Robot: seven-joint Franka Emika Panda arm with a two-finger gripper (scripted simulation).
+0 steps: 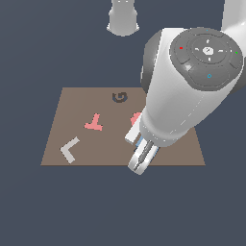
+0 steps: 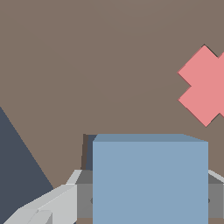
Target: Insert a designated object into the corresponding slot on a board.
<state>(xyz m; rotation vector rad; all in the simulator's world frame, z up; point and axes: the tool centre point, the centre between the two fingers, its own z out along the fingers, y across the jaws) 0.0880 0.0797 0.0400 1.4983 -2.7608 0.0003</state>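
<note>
Around the brown board (image 1: 86, 103) in the exterior view: a pink T-shaped piece (image 1: 94, 123) near its middle, a pale L-shaped piece (image 1: 70, 149) toward the lower left corner, a small dark spiral mark (image 1: 119, 97) near the top edge, and a pale cylinder (image 1: 123, 18) standing off the board at the top of the frame. The arm's big white body fills the right half of that view and blocks much of the board's right side, leaving only a sliver of a pink piece (image 1: 136, 117) peeking out beside it. In the wrist view a pink cross-like shape (image 2: 205, 85) is cut off at the edge. The slot can't be made out clearly; only a dark strip shows at the block's edge. The gripper (image 1: 141, 161) sits low over the board's front edge, fingers clamped on the light-blue square block (image 2: 150, 181), which fills the space between them.
</note>
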